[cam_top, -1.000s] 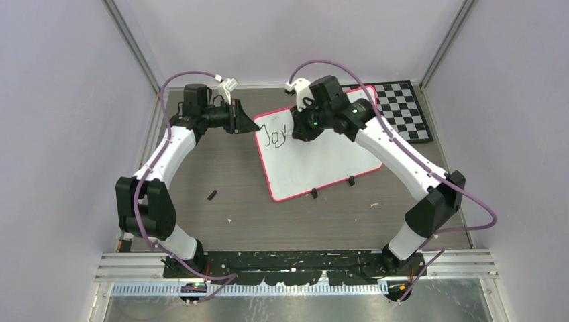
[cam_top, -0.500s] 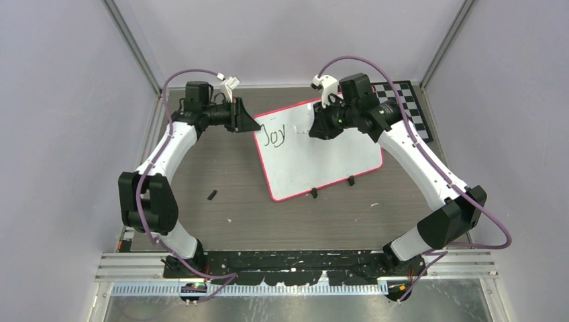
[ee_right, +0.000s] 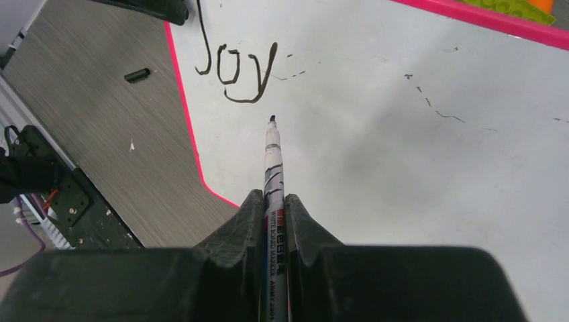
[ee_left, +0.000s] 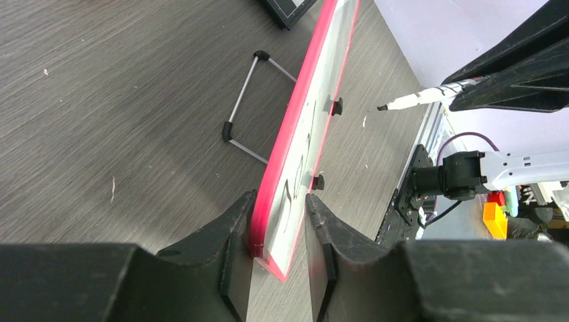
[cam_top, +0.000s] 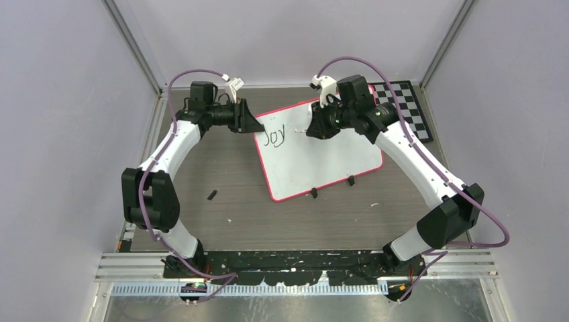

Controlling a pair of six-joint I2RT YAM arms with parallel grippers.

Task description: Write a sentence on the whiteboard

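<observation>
The whiteboard point(cam_top: 322, 161) lies tilted on the table, white with a pink-red rim point(ee_left: 295, 127). The sentence point(cam_top: 274, 136) stands as the single word "Joy" point(ee_right: 235, 70) near the board's upper left corner. My right gripper point(cam_top: 310, 127) is shut on a white marker point(ee_right: 274, 174). The marker's dark tip point(ee_right: 272, 119) hovers just below and right of the "y", off the surface. My left gripper point(ee_left: 278, 228) straddles the board's left corner. Its left jaw lies against the pink rim and the right jaw stands a little off the white face, so the gripper is open.
A black-and-white checkerboard point(cam_top: 406, 111) lies behind the board at the right. Two black clips point(cam_top: 313, 193) sit on the board's near edge, and a wire stand point(ee_left: 248, 100) shows behind it. A small black piece point(cam_top: 212, 195) rests on the table to the left.
The right arm swung back and right, lifting the marker off the board after the "y". The left jaws have widened on the board's corner.
</observation>
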